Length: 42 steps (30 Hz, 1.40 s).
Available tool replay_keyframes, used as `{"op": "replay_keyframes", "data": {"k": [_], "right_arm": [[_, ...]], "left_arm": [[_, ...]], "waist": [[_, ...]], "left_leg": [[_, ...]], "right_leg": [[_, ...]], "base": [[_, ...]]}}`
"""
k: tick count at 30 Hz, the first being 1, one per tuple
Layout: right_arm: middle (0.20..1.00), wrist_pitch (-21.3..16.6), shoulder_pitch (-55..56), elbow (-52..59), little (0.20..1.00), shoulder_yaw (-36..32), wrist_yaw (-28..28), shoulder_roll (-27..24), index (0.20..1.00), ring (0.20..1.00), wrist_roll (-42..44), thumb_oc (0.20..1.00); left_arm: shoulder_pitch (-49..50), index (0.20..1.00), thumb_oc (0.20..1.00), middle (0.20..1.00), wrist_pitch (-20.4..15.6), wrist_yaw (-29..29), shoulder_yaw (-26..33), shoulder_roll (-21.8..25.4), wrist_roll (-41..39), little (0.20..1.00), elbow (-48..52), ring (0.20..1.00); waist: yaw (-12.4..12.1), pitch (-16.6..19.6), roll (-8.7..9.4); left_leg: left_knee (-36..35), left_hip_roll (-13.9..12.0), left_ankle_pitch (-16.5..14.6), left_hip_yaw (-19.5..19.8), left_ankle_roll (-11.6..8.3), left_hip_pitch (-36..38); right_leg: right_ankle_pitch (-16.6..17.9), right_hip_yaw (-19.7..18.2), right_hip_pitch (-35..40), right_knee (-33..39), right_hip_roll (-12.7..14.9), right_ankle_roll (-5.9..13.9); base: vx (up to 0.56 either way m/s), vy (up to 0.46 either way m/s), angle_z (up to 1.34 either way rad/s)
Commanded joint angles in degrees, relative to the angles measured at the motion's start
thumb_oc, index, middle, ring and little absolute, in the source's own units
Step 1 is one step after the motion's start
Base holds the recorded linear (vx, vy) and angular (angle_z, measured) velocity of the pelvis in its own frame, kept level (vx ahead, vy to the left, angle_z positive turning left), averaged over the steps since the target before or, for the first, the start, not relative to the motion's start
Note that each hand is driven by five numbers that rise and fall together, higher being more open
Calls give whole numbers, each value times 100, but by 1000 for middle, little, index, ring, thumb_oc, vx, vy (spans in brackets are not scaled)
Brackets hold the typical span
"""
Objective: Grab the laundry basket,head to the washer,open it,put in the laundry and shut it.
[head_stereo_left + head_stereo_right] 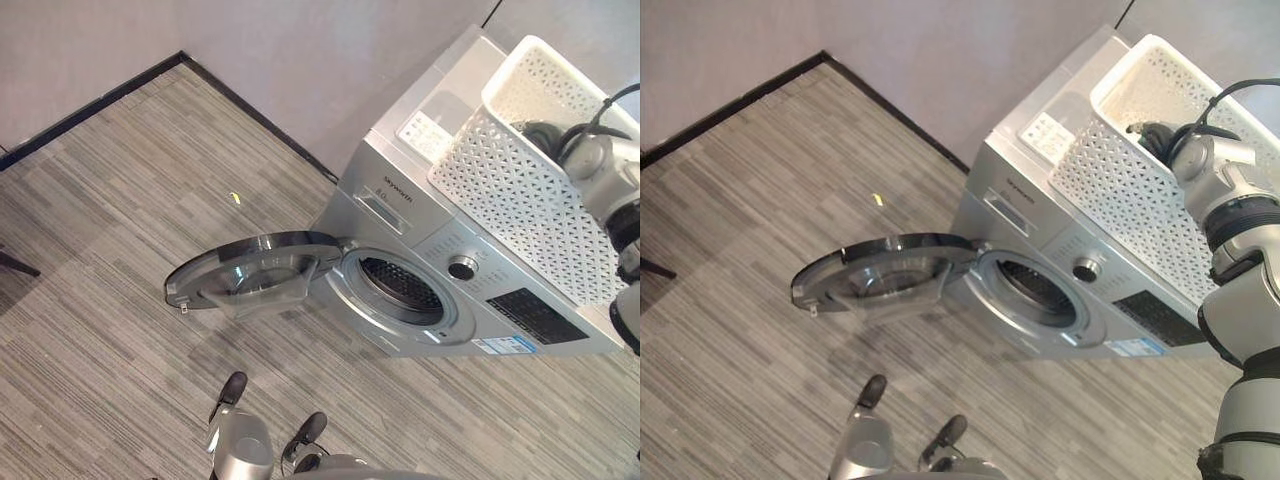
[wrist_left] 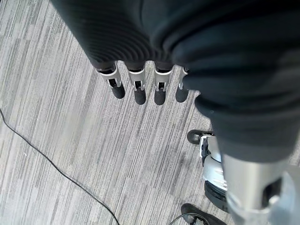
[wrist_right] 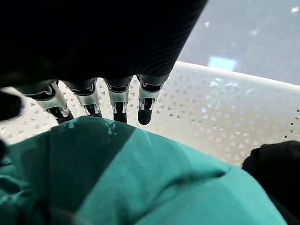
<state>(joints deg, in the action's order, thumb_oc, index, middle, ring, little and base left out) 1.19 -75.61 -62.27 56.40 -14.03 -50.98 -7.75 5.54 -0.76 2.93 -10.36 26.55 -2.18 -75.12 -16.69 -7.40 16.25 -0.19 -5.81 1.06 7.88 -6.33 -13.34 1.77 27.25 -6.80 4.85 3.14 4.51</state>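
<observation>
Left hand [image 2: 140, 86] hangs relaxed over the carpet [image 1: 120, 200], out front of the washer [image 1: 440, 270]. Washer door [image 1: 250, 270] wide open. White laundry basket [image 1: 540, 190] sits on top; right hand [image 3: 101, 101] inside it, fingers spread open just above green laundry [image 3: 140, 178].

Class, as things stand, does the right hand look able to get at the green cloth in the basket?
Probably yes: the right hand is already inside the basket, its fingers just above the green cloth, nothing between.

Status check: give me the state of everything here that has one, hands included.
Washer door: swung wide open.
Washer drum: nothing visible inside.
Laundry basket: on top of the washer.
Green laundry: in the basket.
Right hand: inside basket, above the green laundry.
Left hand: open, holding nothing.
</observation>
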Motion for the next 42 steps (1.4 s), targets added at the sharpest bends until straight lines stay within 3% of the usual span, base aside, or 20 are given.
{"op": "replay_keyframes", "data": {"k": [1,7,8,9,10,11,22,26,37,42], "right_arm": [[1000,61,-162,-342,1000,211,25,364,1000,1000,-312,1000],[1000,143,-277,-176,1000,314,45,530,1000,1000,-606,1000],[771,150,-303,-182,771,334,46,571,771,771,-636,771],[639,161,-349,-190,639,363,40,616,639,639,-688,639],[238,166,-399,-196,238,395,36,673,238,238,-730,238],[200,166,-404,-188,200,396,38,685,200,200,-734,200],[200,237,-625,-46,200,439,106,731,200,200,-771,200],[200,209,-701,76,200,305,362,671,200,200,-884,200],[200,134,-438,1469,200,-614,1116,-256,200,200,-1191,200],[200,149,-59,1953,200,-1494,1717,-636,200,200,-1503,200]], "left_arm": [[-59,1000,1000,1000,76,-40,-16,214,-5,1000,-149,1000],[-138,1000,1000,1000,93,-76,-2,208,-46,1000,-171,1000],[-149,1000,1000,1000,95,-86,-3,211,-63,1000,-170,1000],[-152,1000,1000,1000,100,-88,-6,209,-78,1000,-167,1000],[-188,1000,1000,1000,109,-103,-29,202,-111,1000,-155,1000],[-195,1000,1000,1000,109,-109,-29,201,-121,1000,-147,1000],[-345,1000,1000,1000,90,-216,-45,205,-254,1000,-175,1000],[-416,1000,1000,1000,91,-288,-43,182,-264,1000,-154,1000],[-431,1000,1000,1000,34,-417,52,59,-21,1000,-128,1000],[-399,1000,1000,1000,-35,-533,55,-84,144,1000,-27,1000]], "waist": [[-177,-186,212],[-178,-262,248],[-177,-273,250],[-170,-286,252],[-162,-306,251],[-156,-313,249],[-36,-399,177],[22,-377,131],[230,101,-159],[290,418,-377]], "left_leg": [[-460,-93,460,218,238,-229],[-461,-89,486,258,245,-303],[-460,-89,487,259,245,-311],[-458,-86,487,257,247,-321],[-458,-80,493,254,250,-348],[-457,-74,498,244,251,-360],[-439,-64,510,152,269,-408],[-442,-58,506,108,270,-403],[-465,-17,350,-62,279,-34],[-481,42,283,-135,296,258]], "right_leg": [[349,-406,35,15,422,558],[366,-404,-24,15,407,549],[369,-410,-31,15,409,548],[376,-410,-41,15,412,546],[391,-429,-75,15,414,540],[396,-435,-85,15,412,536],[455,-562,-191,15,433,532],[461,-599,-220,15,435,535],[397,-684,36,15,532,561],[340,-678,280,15,615,583]], "base": [[0,0,0],[-4,-3,1],[0,0,0],[-31,0,-2],[-32,-1,-2],[-36,0,-3],[-5,1,-3],[-11,1,-9],[29,10,-2],[37,14,-4]]}}
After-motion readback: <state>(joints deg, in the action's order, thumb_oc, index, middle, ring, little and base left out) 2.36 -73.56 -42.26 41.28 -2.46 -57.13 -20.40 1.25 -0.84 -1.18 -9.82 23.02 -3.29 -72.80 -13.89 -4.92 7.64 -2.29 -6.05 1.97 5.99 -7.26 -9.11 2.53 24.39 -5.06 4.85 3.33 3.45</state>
